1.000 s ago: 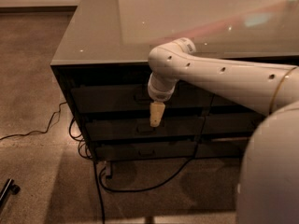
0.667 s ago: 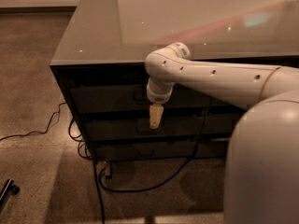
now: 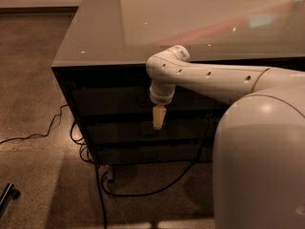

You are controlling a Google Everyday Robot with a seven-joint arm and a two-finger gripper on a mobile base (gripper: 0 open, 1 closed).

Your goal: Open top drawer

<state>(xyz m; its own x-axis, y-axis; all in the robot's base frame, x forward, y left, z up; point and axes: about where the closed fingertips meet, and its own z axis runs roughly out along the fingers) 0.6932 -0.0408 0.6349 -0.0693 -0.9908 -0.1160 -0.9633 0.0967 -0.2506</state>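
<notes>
The top drawer point(image 3: 112, 99) is the uppermost dark front under the glossy grey cabinet top point(image 3: 100, 37). It sits flush with the slimmer fronts below it, and its pull is too dark to make out. My white arm point(image 3: 214, 78) reaches in from the right along the cabinet's front edge. My gripper point(image 3: 158, 118) is tan and hangs pointing down at a slight tilt. It is in front of the lower edge of the top drawer, near its middle.
Two slimmer drawer fronts point(image 3: 124, 132) lie below the top one. Black cables point(image 3: 102, 194) trail over the floor at the cabinet's foot and to the left. A dark wheeled object point(image 3: 8, 193) is at the lower left. My own body point(image 3: 259, 166) fills the lower right.
The wrist and gripper have shifted slightly to the left along the drawer front. My arm and body fill more of the right side. The drawer front has not moved.
</notes>
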